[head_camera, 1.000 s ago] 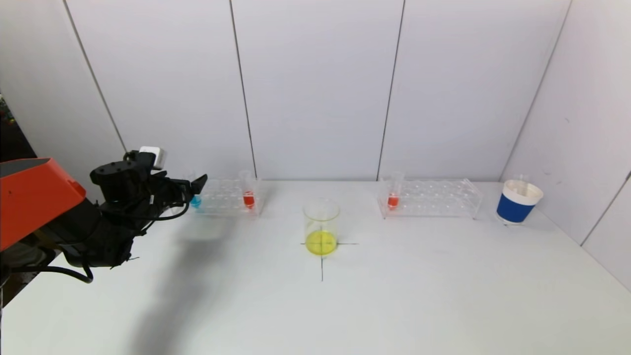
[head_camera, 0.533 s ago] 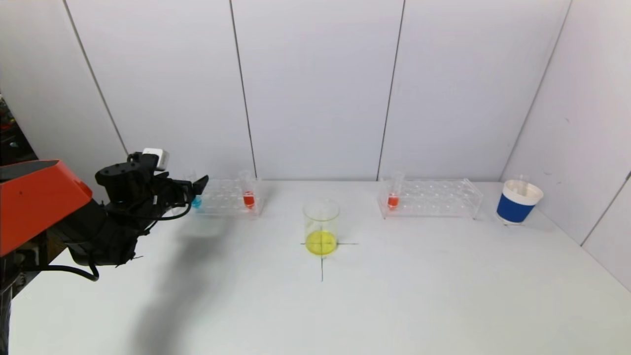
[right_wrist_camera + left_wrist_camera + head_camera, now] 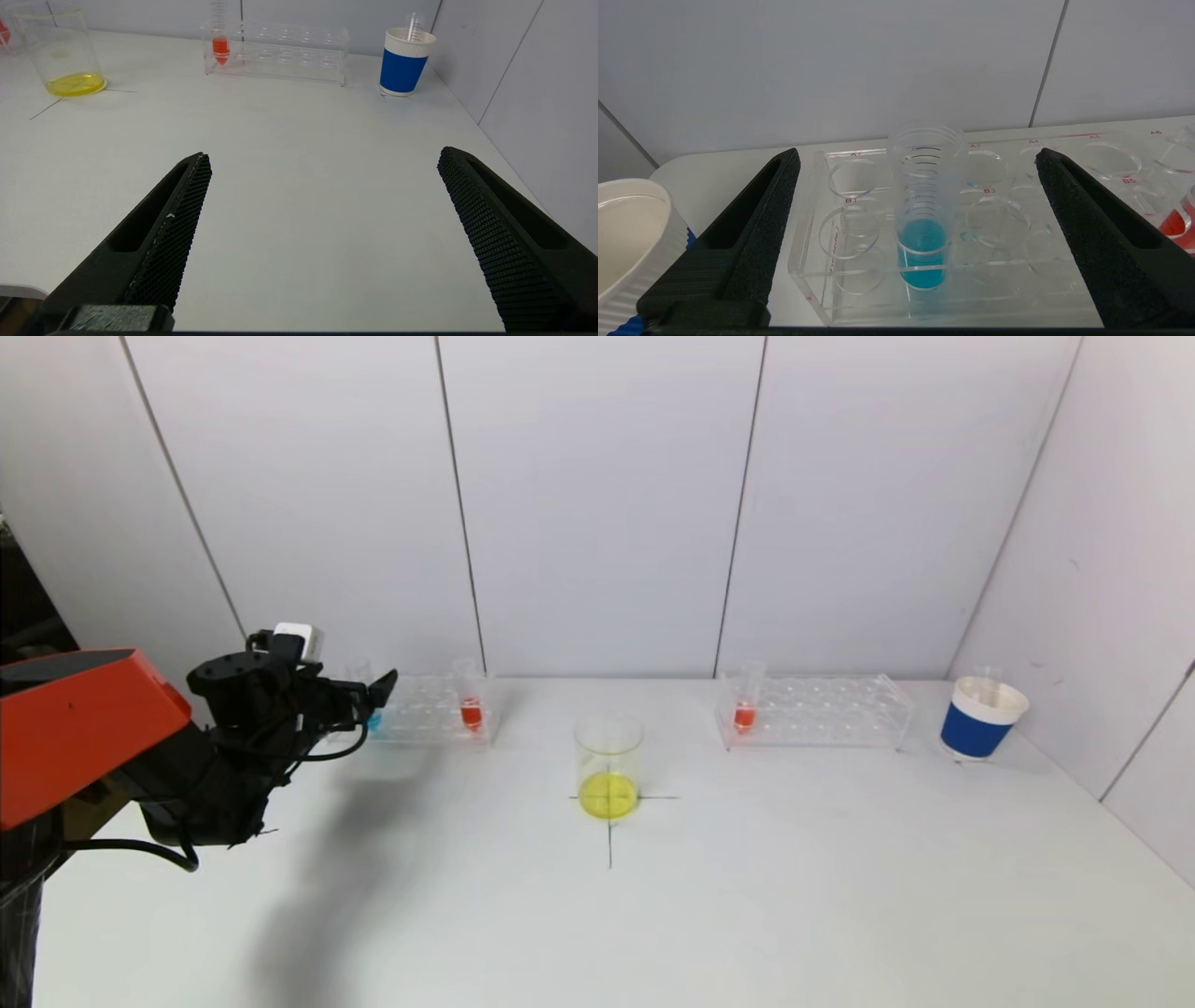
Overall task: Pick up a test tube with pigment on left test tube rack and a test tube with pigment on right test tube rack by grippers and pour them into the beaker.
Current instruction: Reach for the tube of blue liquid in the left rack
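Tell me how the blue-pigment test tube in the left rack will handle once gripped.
The blue-pigment test tube looks smooth and clear, so probably slippery against the left gripper. It is only part filled, likely light. Liquid may slosh if tilted.

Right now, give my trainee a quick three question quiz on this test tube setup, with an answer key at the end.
1. True or false: the left gripper is shut on the blue test tube.
2. What colour is the liquid in the beaker?
A. yellow
B. green
C. clear
3. Fill in: the right test tube rack holds one tube with ____ pigment.

Key:
1. False; its fingers are open on either side of the tube.
2. A
3. Red; the right gripper is open, far from it.
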You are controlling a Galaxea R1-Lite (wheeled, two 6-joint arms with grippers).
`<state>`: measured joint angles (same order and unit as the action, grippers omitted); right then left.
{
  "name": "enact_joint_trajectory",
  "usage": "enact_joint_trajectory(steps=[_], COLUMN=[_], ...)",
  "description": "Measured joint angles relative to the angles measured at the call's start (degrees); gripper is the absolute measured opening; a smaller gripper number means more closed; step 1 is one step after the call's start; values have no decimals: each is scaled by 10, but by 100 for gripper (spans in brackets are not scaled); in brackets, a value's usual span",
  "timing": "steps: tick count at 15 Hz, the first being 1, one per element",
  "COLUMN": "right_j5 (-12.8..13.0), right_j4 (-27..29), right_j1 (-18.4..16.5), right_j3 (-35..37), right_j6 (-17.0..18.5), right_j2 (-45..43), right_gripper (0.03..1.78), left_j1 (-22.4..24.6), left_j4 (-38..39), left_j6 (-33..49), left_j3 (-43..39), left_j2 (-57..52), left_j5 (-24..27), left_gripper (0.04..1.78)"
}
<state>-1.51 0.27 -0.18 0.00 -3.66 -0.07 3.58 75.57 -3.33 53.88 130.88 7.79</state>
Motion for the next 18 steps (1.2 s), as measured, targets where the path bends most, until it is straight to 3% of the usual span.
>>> enact_joint_trajectory(steps=[18], right_j5=[0], right_j4=[0], right_j1=[0], right_j3=[0], right_j6=[0], right_j2=[0], right_gripper=[176], left_j1=[-3], left_j4=[17], left_j6=[-12], left_j3=[4], left_j2=[17], left_j5=[3], left_gripper=[176])
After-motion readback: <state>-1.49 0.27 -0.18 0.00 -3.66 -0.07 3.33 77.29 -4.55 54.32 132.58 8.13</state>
